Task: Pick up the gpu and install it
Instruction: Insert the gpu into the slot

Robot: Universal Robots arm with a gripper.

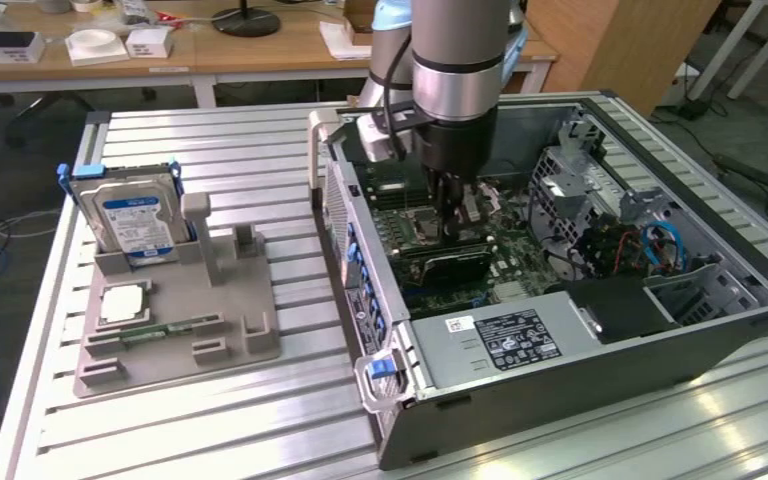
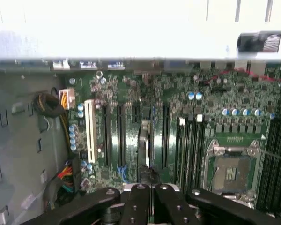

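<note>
The open computer case (image 1: 544,300) is being shown whole in the exterior view, lying on the slatted table (image 1: 224,420), with the arm (image 1: 454,70) reaching straight down into it from above. Toward the exterior view's left, a grey holder (image 1: 177,320) is being seen carrying an upright hard drive (image 1: 131,222), a processor chip (image 1: 120,303) and a narrow green memory stick (image 1: 164,329).

The wrist view is giving what the exterior view is hiding: the motherboard (image 2: 178,122) close up, with its row of long expansion slots (image 2: 112,136), a white slot (image 2: 89,129) and the processor socket (image 2: 232,168).

The end effector (image 2: 150,185) is being held vertically over the board, its fingers (image 2: 136,201) drawn together above the gpu (image 2: 143,147), which is being seen edge-on, standing upright among the slots. In the exterior view the gpu (image 1: 454,262) is appearing as a dark card just below the end effector (image 1: 454,235); whether it is fully seated cannot be told.
</note>
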